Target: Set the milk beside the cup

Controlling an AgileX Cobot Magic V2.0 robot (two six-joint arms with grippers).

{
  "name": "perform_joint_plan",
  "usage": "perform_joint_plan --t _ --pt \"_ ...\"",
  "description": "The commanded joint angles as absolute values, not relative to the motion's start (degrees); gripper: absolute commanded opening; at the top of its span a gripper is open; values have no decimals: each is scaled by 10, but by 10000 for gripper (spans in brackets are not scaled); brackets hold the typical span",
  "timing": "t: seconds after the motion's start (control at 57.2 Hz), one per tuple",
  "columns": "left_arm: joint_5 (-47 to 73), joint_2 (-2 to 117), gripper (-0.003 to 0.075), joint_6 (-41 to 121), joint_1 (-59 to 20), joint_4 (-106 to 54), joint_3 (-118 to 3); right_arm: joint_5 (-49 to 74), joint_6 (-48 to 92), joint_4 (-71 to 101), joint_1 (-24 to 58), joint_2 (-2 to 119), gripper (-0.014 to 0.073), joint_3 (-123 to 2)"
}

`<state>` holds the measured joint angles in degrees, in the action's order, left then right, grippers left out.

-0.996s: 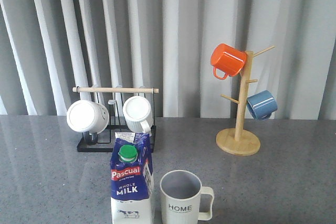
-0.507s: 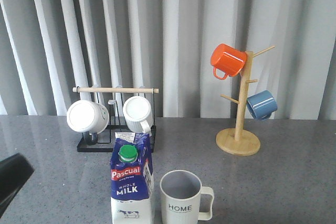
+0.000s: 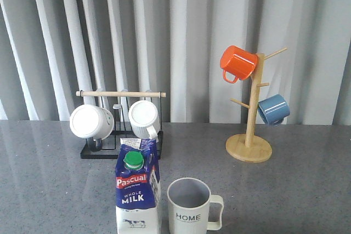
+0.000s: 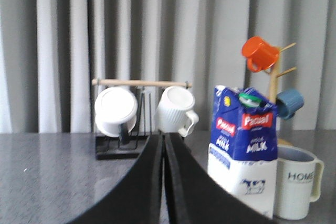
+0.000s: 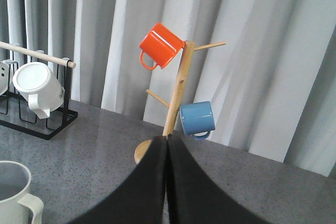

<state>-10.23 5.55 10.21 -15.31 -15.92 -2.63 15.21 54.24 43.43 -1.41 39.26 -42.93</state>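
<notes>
The milk (image 3: 137,190), a blue and white carton with a green cap, stands upright at the table's front edge. The cup (image 3: 190,206) marked "HOME" stands right beside it on its right, handle to the right. Both show in the left wrist view, milk (image 4: 243,153) and cup (image 4: 296,184). My left gripper (image 4: 163,142) is shut and empty, to the left of the milk and apart from it. My right gripper (image 5: 167,142) is shut and empty; the cup's rim (image 5: 10,184) shows at that view's edge. Neither gripper shows in the front view.
A black rack (image 3: 120,135) with two white mugs (image 3: 90,121) stands behind the milk. A wooden mug tree (image 3: 249,135) at the back right holds an orange mug (image 3: 237,63) and a blue mug (image 3: 272,109). Grey curtains hang behind the table.
Earlier a dark arm part showed at the front view's lower left edge; it is now out of view. The milk and cup have not moved.
</notes>
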Motion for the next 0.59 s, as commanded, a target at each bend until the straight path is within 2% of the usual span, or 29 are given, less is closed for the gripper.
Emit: perform_joint_plan --t 0.0,0.122,0.28,0.577 --pt "-52 31 -7 56 -105 -117 -38 122 540 437 -16 395 -6 -445" --pt "0 1 -7 47 -76 -112 -35 122 540 437 -16 395 -6 -445" --pt "-53 -15 -7 37 -74 -112 4 122 540 437 -16 395 -6 -445" --pt "-43 -15 -7 32 -55 -102 6 122 540 437 -16 395 -6 -445"
